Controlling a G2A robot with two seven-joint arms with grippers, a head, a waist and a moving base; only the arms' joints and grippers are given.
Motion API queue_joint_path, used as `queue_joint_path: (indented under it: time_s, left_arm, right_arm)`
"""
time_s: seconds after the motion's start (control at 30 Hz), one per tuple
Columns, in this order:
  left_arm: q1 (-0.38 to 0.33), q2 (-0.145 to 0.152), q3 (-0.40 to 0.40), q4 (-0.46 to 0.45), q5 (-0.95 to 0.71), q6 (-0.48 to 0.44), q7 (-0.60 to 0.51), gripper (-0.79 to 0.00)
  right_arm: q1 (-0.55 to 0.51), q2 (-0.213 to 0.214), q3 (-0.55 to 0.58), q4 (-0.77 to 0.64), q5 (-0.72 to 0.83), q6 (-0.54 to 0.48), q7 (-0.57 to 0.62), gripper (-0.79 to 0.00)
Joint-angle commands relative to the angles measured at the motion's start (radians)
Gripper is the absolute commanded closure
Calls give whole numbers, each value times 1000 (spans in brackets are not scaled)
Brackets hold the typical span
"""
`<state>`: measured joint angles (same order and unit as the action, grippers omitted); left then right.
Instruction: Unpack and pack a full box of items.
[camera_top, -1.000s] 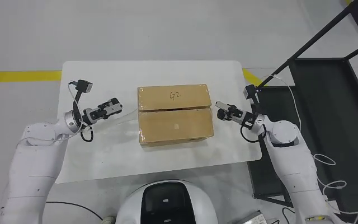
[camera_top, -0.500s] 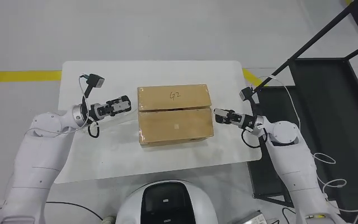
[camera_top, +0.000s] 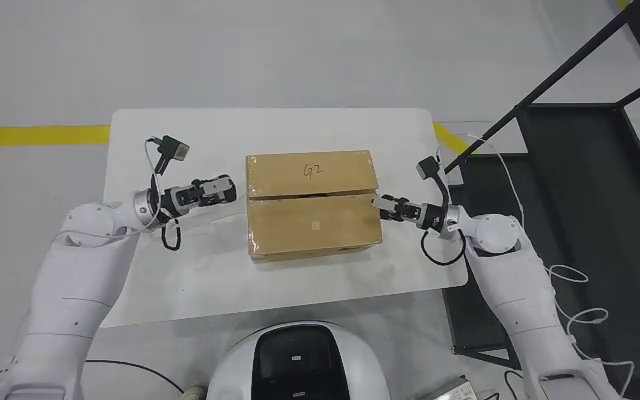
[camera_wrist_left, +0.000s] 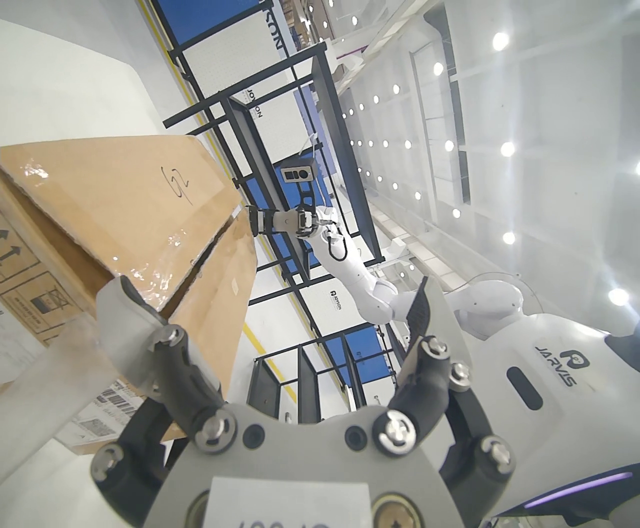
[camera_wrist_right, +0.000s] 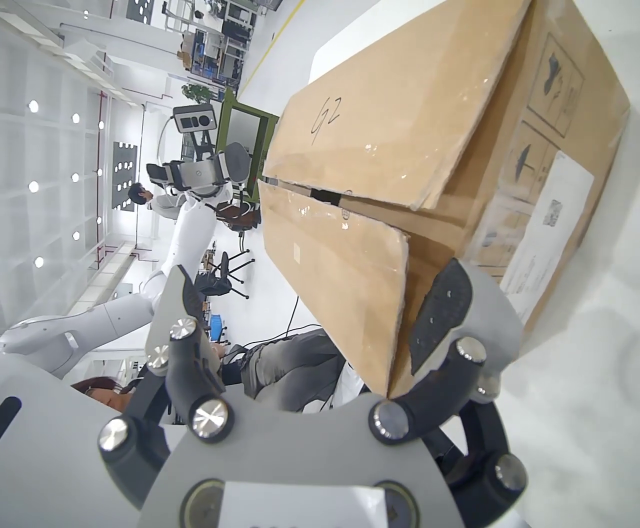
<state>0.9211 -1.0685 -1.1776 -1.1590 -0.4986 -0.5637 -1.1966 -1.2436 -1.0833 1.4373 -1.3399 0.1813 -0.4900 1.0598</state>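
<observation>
Box: the cardboard box (camera_top: 313, 203) sits in the middle of the white table (camera_top: 180, 290), and you have both top flaps lying down over it.
Seam: the seam (camera_wrist_right: 325, 192) between the flaps gapes a little, with shiny tape along its edges.
Left claw: your left gripper (camera_top: 228, 187) is level with the seam, just beside the box's left end, with its fingers spread wide on nothing.
Right claw: your right gripper (camera_top: 381, 206) is at the box's right end with its fingers apart. The near flap's end edge (camera_wrist_right: 400, 300) stands between them. One pad (camera_wrist_right: 440, 310) lies close to the end wall, and you cannot tell whether it touches.
In the way: the lowered flaps cover the box's contents.
Markings: there is a handwritten mark (camera_top: 312, 170) on the far flap and a white label (camera_wrist_right: 545, 225) on the right end wall.
Around: a dark metal rack (camera_top: 570, 200) stands just beside the table's right edge, close to your right arm. A yellow floor line (camera_top: 50, 135) runs under the far part of the table.
</observation>
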Motion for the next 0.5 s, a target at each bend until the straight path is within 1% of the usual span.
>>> queue_joint_path:
  time_s: [0.0, 0.17, 0.3, 0.4, 0.47]
  left_arm:
    - [-18, -4, 11, 31, -1, -3, -1, -785]
    - [-56, -15, 40, 90, -28, -4, -24, -785]
    - [-71, -18, 42, 116, -50, -17, -39, -785]
    - [-66, -16, 26, 122, -67, -27, -33, -785]
    - [-58, -11, 11, 116, -68, -31, -29, -785]
  right_arm:
    - [14, -1, -15, 15, 9, -14, 8, -785]
    - [46, -4, -49, 55, 40, -32, 34, -785]
    - [64, -3, -58, 78, 90, -35, 75, -785]
    - [65, 2, -48, 81, 153, -37, 132, -785]
    - [57, 6, -37, 68, 215, -48, 190, -785]
